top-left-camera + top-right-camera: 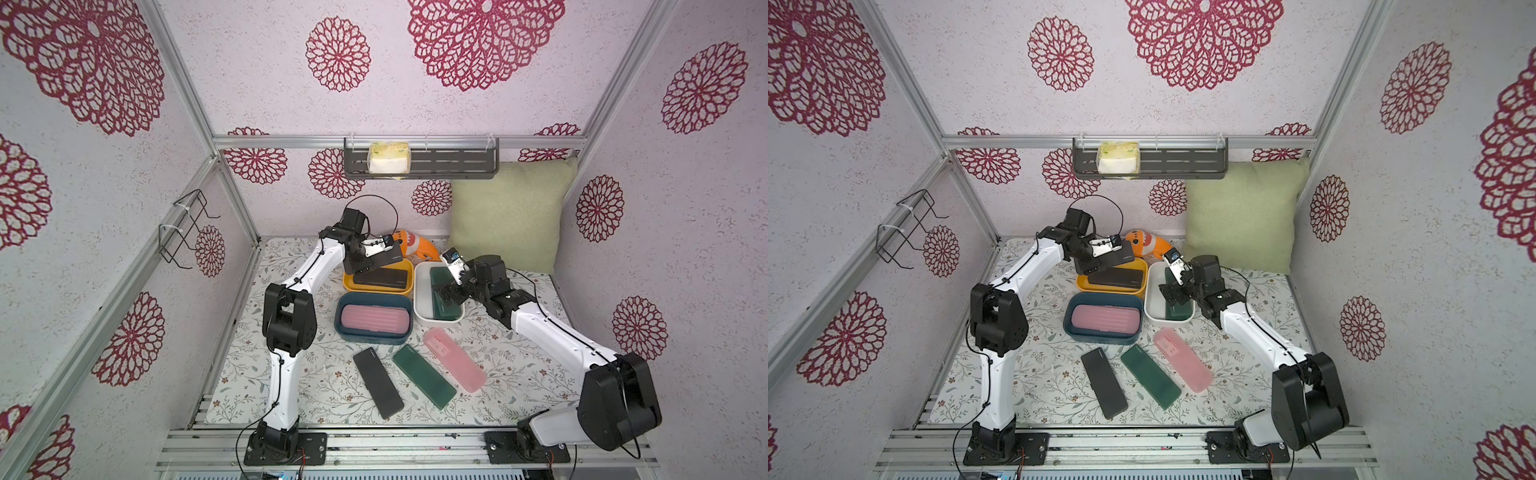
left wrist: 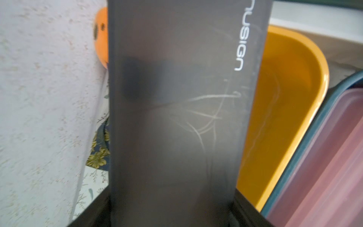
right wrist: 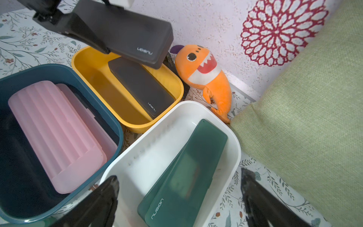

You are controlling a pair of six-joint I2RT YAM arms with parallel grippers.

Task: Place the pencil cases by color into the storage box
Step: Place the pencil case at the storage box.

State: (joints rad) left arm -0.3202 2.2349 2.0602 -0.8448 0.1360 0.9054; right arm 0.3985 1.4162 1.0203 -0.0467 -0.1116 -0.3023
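We count three open tubs at the back of the bench [image 1: 316,386]. The yellow tub [image 3: 110,102] has one black pencil case [image 3: 141,88] lying flat in it. The left pincer [image 2: 171,196] is clamped on a second black case [image 3: 125,33] and holds it in the air just above that tub. The blue tub [image 3: 59,67] holds two pale pink cases, a ribbed pink case [image 3: 57,133] lying on a smooth pink case [image 3: 92,110]. The white tub [image 3: 157,141] holds two dark green cases [image 3: 192,161], one stacked on the other. The right pincer [image 3: 179,175] hangs over the white tub with its jaws spread wide and nothing between them.

In front of the tubs, three more cases lie side by side on the bench, all slanted the same way: a loose black case [image 1: 378,382], a loose green case [image 1: 424,376] and a loose pink case [image 1: 455,359].

That makes nine cases: three black, three green and three pink. Five are in tubs, one is held and three are on the bench.
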